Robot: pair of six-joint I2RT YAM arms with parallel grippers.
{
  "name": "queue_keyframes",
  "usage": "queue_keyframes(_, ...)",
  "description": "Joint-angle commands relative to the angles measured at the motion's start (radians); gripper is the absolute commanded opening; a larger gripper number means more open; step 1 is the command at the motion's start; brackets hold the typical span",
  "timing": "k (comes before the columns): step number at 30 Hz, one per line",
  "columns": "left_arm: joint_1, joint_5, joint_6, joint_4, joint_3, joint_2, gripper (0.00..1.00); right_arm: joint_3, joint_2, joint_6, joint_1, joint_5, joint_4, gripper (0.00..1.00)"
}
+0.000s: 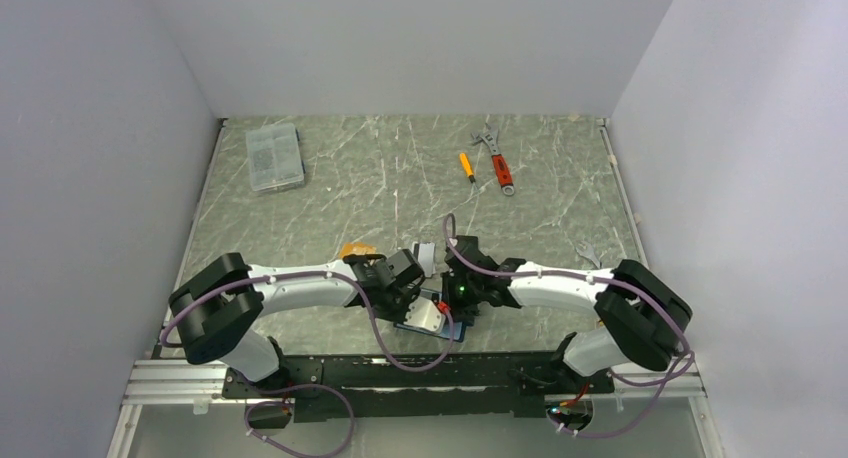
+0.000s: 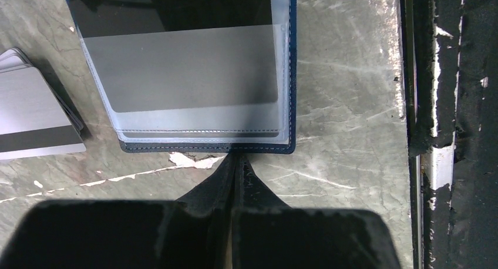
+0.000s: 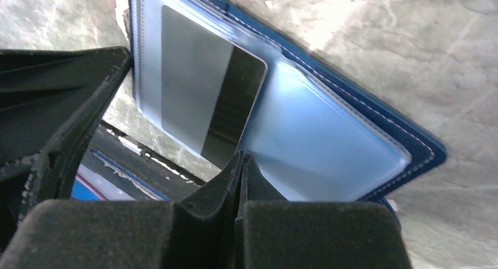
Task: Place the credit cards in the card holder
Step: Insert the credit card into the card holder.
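Item 1, card holder [image 2: 205,147]: navy, stitched hem, laid open on the marbled grey table [image 2: 340,104] near its front edge, between the 2 arms. Its glossy clear sleeves [image 3: 329,140] are shown by the wrist views only. 1 grey card [image 3: 194,87] with a black stripe is lodged in a sleeve.

Item 2, spare cards [image 2: 35,113]: 1 stack, brushed grey and round-cornered, just beside the holder.

The left gripper [image 2: 235,162] is closed, its tips touching the hem. The right gripper [image 3: 242,163] is closed, its tips against a sleeve.

Listed from above only, at the far side: clear box [image 1: 274,156], wrench [image 1: 497,158], screwdriver [image 1: 466,166].
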Motion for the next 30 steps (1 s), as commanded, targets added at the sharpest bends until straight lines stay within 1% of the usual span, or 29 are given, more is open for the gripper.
queue_keyframes(1, -0.028, 0.061, -0.019, 0.035, -0.025, 0.035, 0.04, 0.060, 0.032, -0.009, 0.010, 0.010, 0.024, 0.00)
queue_keyframes(10, -0.052, 0.054, -0.012, 0.034, -0.022, 0.037, 0.03, 0.113, 0.083, -0.035, 0.015, -0.003, 0.042, 0.00)
queue_keyframes(16, -0.050, 0.027, -0.009, 0.015, -0.015, 0.018, 0.04, 0.118, 0.068, -0.048, 0.014, -0.007, 0.016, 0.00)
queue_keyframes(20, -0.008, -0.006, -0.011, -0.014, 0.005, -0.025, 0.06, 0.106, -0.010, -0.063, -0.020, 0.010, -0.053, 0.00)
queue_keyframes(23, 0.043, 0.021, -0.009, -0.056, 0.034, -0.054, 0.06, 0.088, -0.044, -0.067, -0.050, 0.006, -0.059, 0.00)
queue_keyframes(26, 0.064, 0.049, -0.009, -0.052, 0.033, -0.065, 0.06, 0.083, -0.015, -0.070, -0.055, 0.000, -0.048, 0.00)
queue_keyframes(30, 0.063, 0.084, -0.021, -0.034, 0.042, -0.031, 0.05, 0.086, 0.048, -0.072, -0.055, -0.008, -0.029, 0.00)
